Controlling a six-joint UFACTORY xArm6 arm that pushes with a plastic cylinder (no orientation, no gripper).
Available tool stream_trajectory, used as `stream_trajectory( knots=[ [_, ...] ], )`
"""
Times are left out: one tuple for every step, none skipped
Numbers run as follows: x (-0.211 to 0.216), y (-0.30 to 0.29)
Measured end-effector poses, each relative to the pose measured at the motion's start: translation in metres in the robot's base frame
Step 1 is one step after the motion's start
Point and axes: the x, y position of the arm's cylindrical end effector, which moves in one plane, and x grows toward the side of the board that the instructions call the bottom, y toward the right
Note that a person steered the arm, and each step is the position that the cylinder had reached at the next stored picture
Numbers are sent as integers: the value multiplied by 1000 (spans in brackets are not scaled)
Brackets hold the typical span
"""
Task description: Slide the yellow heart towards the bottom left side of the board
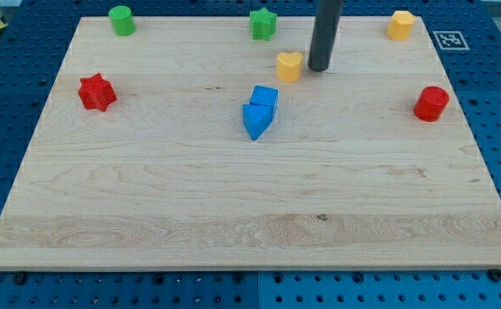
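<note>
Dark rod descends upright from the view's top; my tip rests just right of the yellow heart (upper centre of the desk). No pincer is fitted.

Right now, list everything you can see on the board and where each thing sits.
yellow heart: one, yellow, top centre, just left of my tip
yellow block: one, yellow, top right corner
green star: one, green, top centre
green cylinder: one, green, top left
red star: one, red, left edge
red cylinder: one, red, right edge
blue blocks: two, blue, touching, centre
board: one, pale wood
my tip: one, dark rod
</note>
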Motion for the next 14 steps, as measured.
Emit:
stream_trajectory(
  knots=[
    [1, -41],
    [1, -84],
    [-14, -114],
    [-26, -126],
    [-17, -128],
    [16, -129],
    [44, -135],
    [82, -136],
    [120, -138],
    [157, -138],
    [161, -127],
    [170, -97],
    [186, -102],
    [189, -143]
  ],
)
